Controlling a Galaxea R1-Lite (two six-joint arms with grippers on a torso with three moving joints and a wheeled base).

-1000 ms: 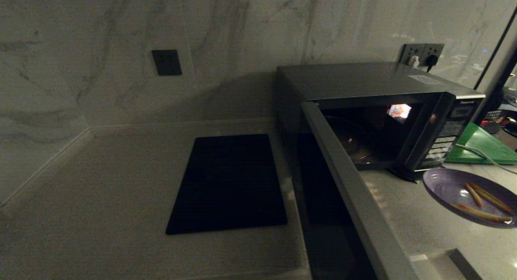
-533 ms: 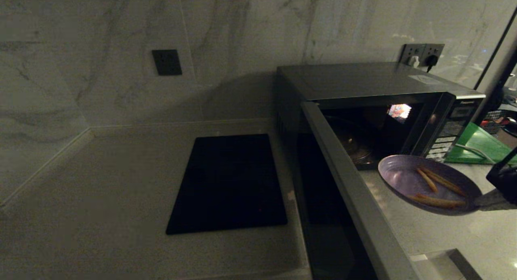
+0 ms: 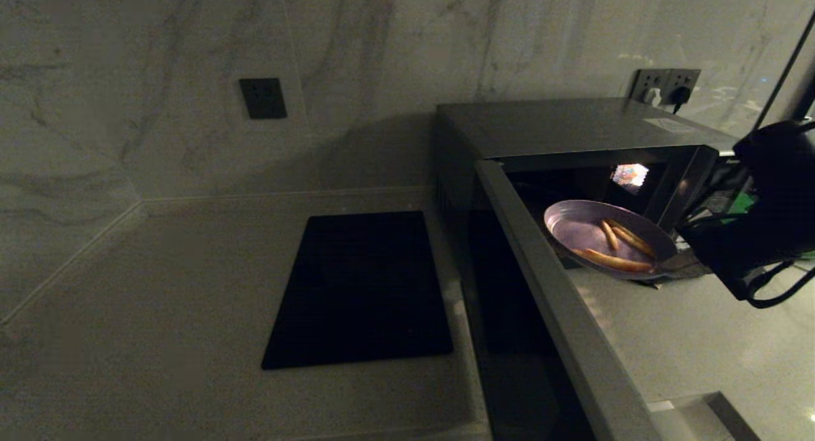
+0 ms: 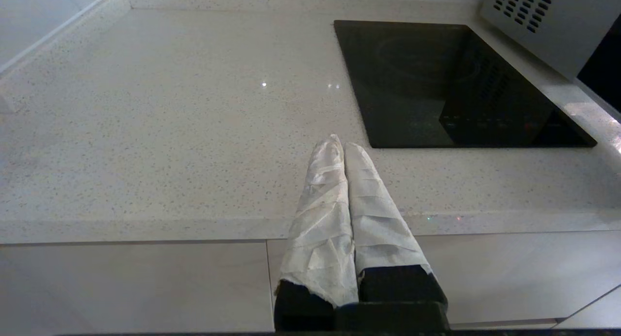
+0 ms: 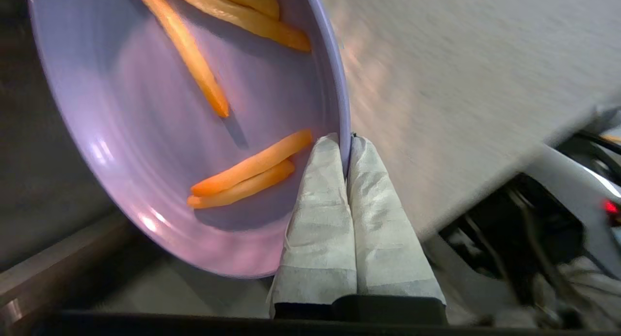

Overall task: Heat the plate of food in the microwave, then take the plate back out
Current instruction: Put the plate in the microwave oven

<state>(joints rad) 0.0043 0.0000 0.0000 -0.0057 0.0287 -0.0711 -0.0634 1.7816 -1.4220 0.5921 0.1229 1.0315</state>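
Observation:
The pale lavender plate of food (image 3: 582,228) (image 5: 145,113), with several orange sticks on it, hangs in the air at the mouth of the microwave (image 3: 573,126), partly inside the dark cavity. My right gripper (image 3: 665,263) (image 5: 345,141) is shut on the plate's rim at its right side, one cloth-wrapped finger above the rim and one below. The microwave door (image 3: 554,301) stands wide open toward me. My left gripper (image 4: 339,143) is shut on nothing, hovering over the counter's front edge, out of the head view.
A flat black rectangular cooktop (image 3: 363,288) (image 4: 451,84) lies on the speckled counter left of the microwave. A green board (image 3: 738,202) peeks out behind my right arm. Wall sockets (image 3: 665,84) sit behind the microwave. A marble wall closes the back and left.
My right arm has carried the plate leftward and upward from the counter's right side to the microwave opening. The arm has come into the head view. The left gripper has not visibly moved.

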